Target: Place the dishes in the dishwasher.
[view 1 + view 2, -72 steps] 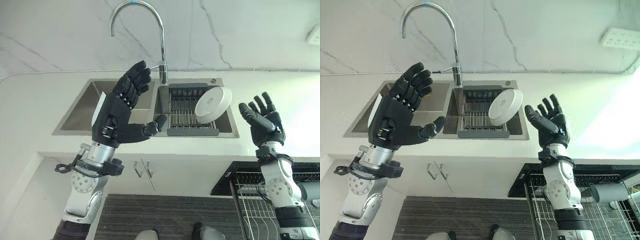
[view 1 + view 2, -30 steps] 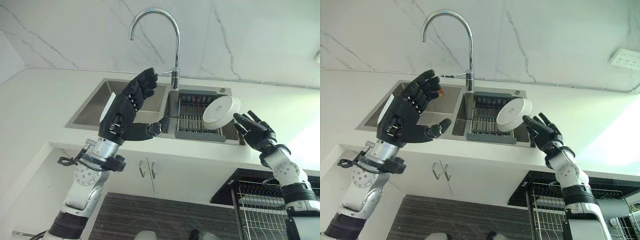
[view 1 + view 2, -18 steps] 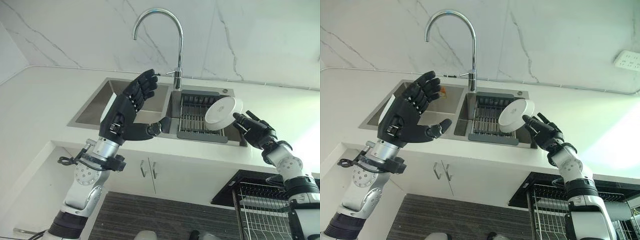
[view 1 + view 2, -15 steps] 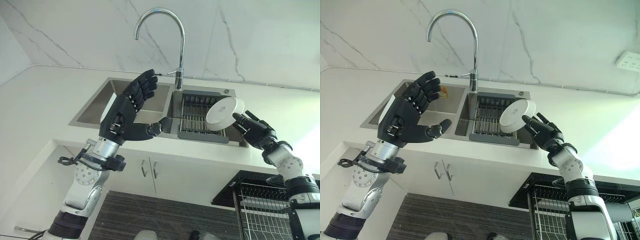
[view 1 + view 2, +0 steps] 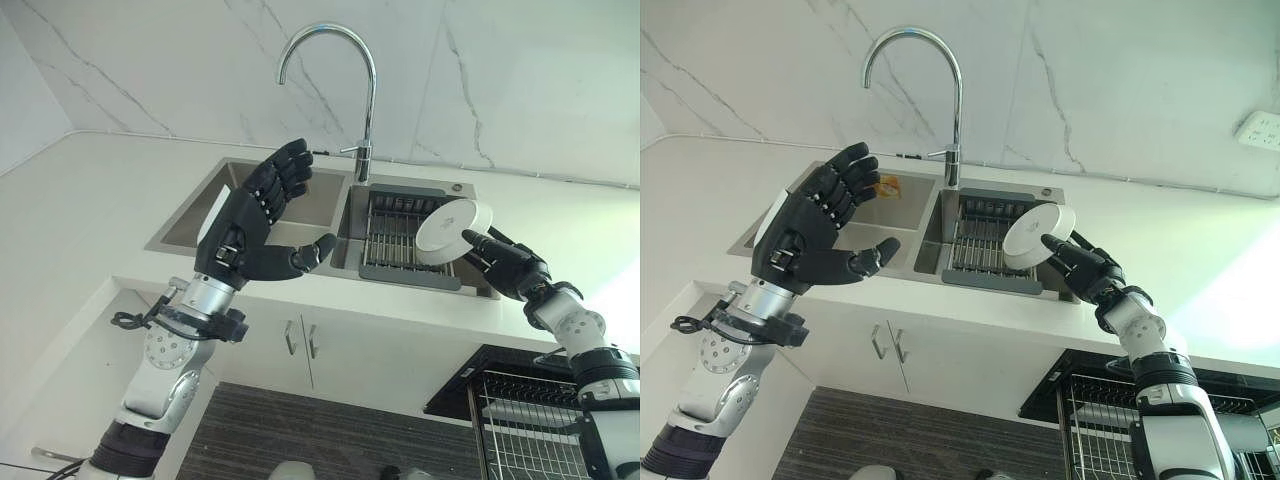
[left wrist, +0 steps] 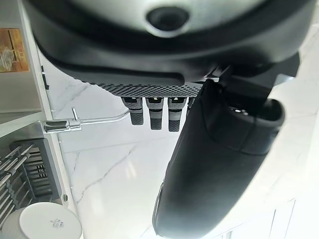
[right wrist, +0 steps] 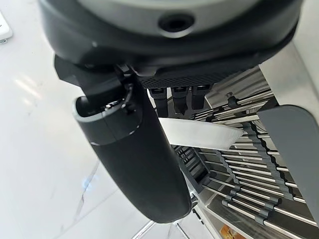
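My right hand (image 5: 505,268), fingers spread wide, reaches the tilted round white ceramic dish (image 5: 446,231), its rim already between thumb and fingers; my left hand (image 5: 250,226) hangs open, farther off.

A kitchen: steel sink (image 5: 255,205), faucet (image 5: 340,80), marble wall (image 5: 500,80).

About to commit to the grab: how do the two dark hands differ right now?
The left hand is raised over the steel sink's left basin, apart from everything; the right hand reaches low to the round white dish standing in the dark drying rack. Both hands are open and hold nothing.
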{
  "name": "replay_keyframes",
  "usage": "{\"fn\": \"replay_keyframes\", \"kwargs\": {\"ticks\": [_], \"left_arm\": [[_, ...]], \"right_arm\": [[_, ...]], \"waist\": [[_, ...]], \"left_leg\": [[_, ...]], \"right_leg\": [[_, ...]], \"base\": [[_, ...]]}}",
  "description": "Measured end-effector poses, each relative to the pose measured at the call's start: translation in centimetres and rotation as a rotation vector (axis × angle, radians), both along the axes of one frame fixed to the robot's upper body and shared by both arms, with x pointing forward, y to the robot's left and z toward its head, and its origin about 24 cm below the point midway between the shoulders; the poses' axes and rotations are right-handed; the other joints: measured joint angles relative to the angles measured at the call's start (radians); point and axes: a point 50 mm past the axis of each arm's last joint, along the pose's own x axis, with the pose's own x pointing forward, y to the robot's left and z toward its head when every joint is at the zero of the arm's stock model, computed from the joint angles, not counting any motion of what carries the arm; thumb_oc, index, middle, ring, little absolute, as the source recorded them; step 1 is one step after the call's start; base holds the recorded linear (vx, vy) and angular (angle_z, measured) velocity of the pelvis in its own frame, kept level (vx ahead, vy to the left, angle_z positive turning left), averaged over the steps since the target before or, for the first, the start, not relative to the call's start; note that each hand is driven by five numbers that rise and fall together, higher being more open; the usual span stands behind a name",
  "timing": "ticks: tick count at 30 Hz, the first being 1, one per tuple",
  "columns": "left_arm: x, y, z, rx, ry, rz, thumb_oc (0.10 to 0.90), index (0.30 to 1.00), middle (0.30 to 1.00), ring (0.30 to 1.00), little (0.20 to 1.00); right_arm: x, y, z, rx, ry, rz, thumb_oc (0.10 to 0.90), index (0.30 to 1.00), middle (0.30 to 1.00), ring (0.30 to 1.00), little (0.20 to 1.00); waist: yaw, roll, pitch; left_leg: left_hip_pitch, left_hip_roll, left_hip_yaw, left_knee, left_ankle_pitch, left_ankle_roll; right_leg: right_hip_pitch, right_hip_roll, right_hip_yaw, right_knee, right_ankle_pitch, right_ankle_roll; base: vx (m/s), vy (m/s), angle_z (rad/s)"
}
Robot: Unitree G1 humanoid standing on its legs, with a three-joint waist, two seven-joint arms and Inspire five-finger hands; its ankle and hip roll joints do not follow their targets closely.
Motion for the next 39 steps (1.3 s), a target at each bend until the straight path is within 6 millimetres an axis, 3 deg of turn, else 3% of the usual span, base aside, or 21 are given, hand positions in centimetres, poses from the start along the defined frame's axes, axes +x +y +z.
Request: {"fn": "replay_keyframes", "kwargs": {"ticks": [15,19,39], "left_arm": [[0.2,0.1,-0.3,0.003,0.028,0.008,0.8,0.9,0.9,0.9,0.9],[0.2,0.1,-0.3,0.002,0.029,0.008,0.8,0.9,0.9,0.9,0.9],[0.3,-0.2,-1.1,0.018,0.099,-0.004,0.8,0.9,0.9,0.9,0.9]], "right_arm": [[0.6,-0.4,0.3,-0.001,0.031,-0.025,0.8,0.9,0.9,0.9,0.9],[0.6,-0.7,0.3,-0.004,0.036,-0.035,0.8,0.9,0.9,0.9,0.9],[1.0,-1.6,0.5,0.004,0.07,-0.095,0.8,0.9,0.9,0.9,0.9]], "waist": [[0.006,0.011,-0.009],[0.025,0.021,-0.015],[0.039,0.022,-0.017]], "left_leg": [[-0.003,-0.002,-0.017,0.0,0.003,-0.005],[-0.004,-0.007,-0.023,-0.003,0.003,-0.005],[-0.002,-0.015,-0.05,-0.01,0.007,-0.005]], "right_leg": [[0.002,-0.004,-0.013,0.005,-0.008,-0.002],[0.003,-0.006,-0.018,0.007,-0.012,-0.003],[0.018,-0.019,-0.046,0.016,-0.019,-0.005]], "base": [[0.0,-0.002,0.02],[0.02,-0.009,0.04],[0.03,0.0,0.04]]}}
